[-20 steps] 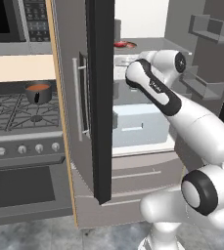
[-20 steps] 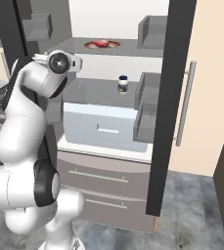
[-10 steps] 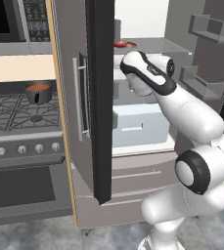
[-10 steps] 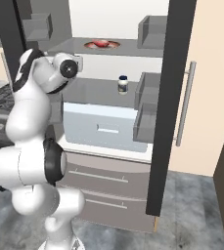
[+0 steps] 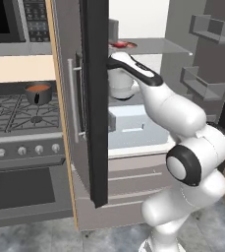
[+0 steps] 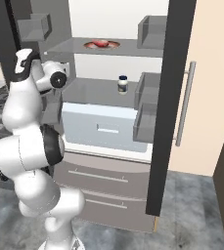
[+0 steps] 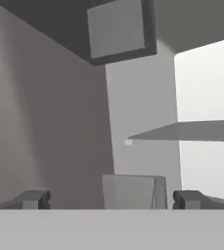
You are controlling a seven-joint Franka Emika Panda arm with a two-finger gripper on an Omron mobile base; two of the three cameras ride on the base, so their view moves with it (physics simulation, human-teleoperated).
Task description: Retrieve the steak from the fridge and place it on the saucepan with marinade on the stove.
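The steak (image 5: 121,44) (image 6: 102,44), a flat red slab, lies on the upper shelf of the open fridge (image 5: 65,74) (image 6: 108,171). The dark saucepan (image 5: 38,92) with orange-red liquid stands on the stove (image 5: 15,147), left of the fridge. My arm reaches into the fridge below and left of the steak, with the hand close to the left door's inner side. In the hand view my gripper (image 7: 112,200) is open, fingertips (image 7: 35,199) wide apart with nothing between them. It faces the door's grey inner wall and a door bin (image 7: 130,191).
A small white jar (image 6: 123,84) stands on the middle shelf above a pale drawer (image 5: 133,125) (image 6: 99,127). The left door's black edge (image 5: 95,123) stands between the arm and the stove. Door bins (image 6: 147,122) hang on the right door. A microwave (image 5: 11,19) sits above the stove.
The hand has swung left and slightly down inside the fridge, toward the left door. The jaws have stayed wide open. The steak and the saucepan have not moved.
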